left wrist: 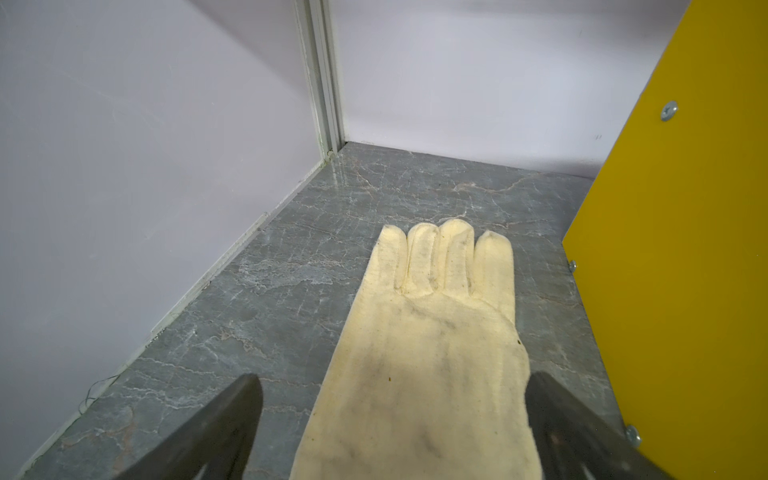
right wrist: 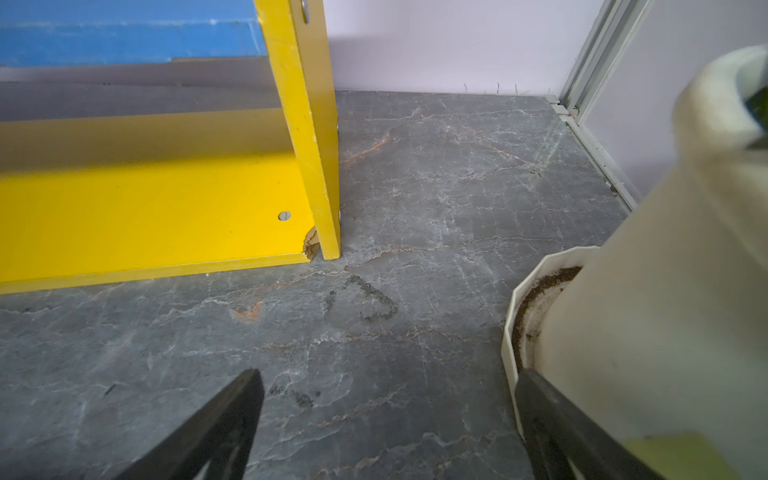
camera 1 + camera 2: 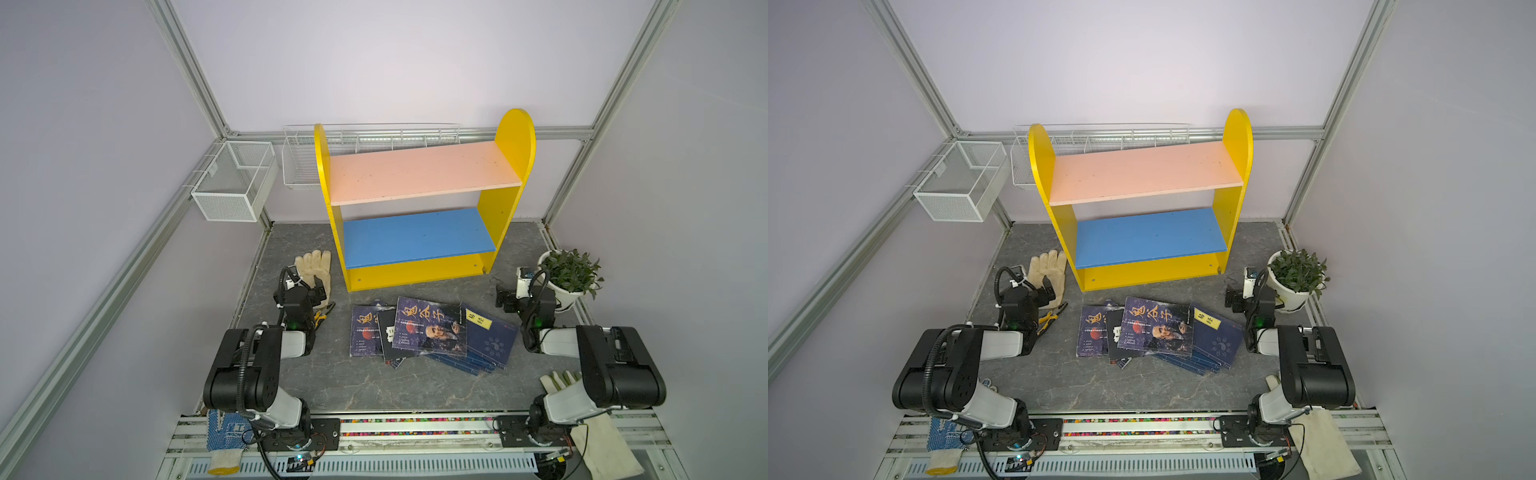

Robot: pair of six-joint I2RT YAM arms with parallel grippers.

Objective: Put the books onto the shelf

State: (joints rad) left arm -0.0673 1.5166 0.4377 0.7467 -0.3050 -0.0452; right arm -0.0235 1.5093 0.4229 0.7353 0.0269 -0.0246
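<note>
The books (image 3: pixel 434 336) lie in a loose, overlapping heap on the counter (image 3: pixel 374 386), a little toward 6 o'clock from its middle in both top views. A glossy paperback (image 3: pixel 428 322) with large characters tops the heap. Thin navy books fan out beneath it toward 4 o'clock, one of them showing a yellow label.

None of them is on the shelf (image 3: pixel 515 137), which stands at 12 o'clock from the heap, near it but apart. Its pink upper board (image 3: pixel 419 170) and blue lower board (image 3: pixel 415 237) are both bare, so the task looks unstarted. The shelf's open front faces the heap, so a book could probably be carried straight back onto either board.

The left hand (image 3: pixel 319 289) is moving at about 10 o'clock from the heap, spread wide and holding nothing. Its wrist view shows a cream glove (image 1: pixel 424 353) lying flat under the gap, beside the shelf's yellow side. Pliers (image 3: pixel 325 312) lie just by that arm.

The right hand (image 3: pixel 504 297) is moving at about 2 o'clock, likewise spread and empty. It is over bare counter between the shelf's corner and the white pot of a plant (image 3: pixel 569 274), with the pot just beside it.

The two hands flank the heap rather than cover it, both on the move, which leaves the books in plain sight. Since the books lie flat and overlap, the top paperback seems the sensible first pick. Getting under its edge is likely the hard part.
</note>
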